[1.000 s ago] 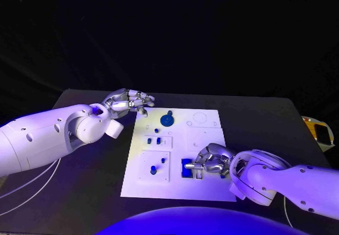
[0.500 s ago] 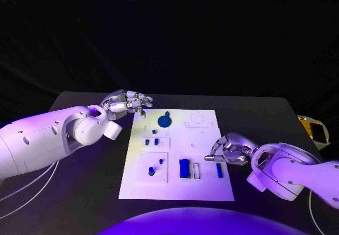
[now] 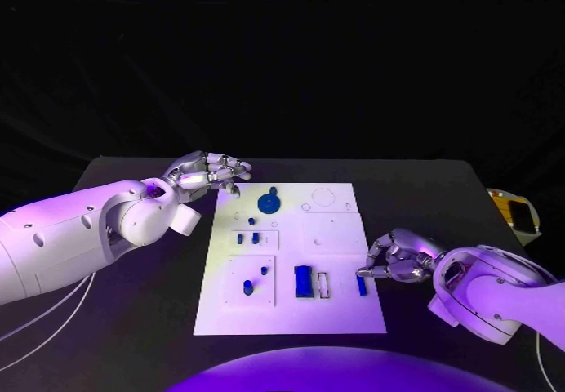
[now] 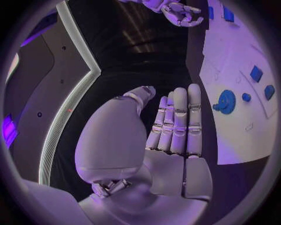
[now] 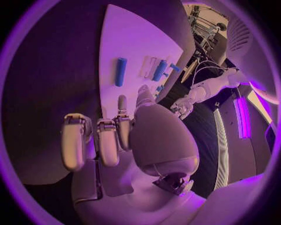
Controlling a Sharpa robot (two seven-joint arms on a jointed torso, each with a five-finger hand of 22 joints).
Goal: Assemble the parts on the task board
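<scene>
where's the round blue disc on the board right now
In the head view the round blue disc sits at the far left of the white board, just right of the left hand, which hovers at the board's far-left corner.

One high camera and two wrist cameras, all meeting on the task board [image 3: 291, 261].

The head view looks steeply down from the near side, taking in the whole black table [image 3: 141, 245] from a distance. The left wrist view sits close behind the left hand [image 4: 173, 136] at the board's far left corner, facing across the board toward the right hand [image 4: 182, 13]. The right wrist view sits close behind the right hand [image 5: 117, 140] at the board's right edge, facing back toward the left hand [image 5: 182, 108]. All three share the board.
</scene>
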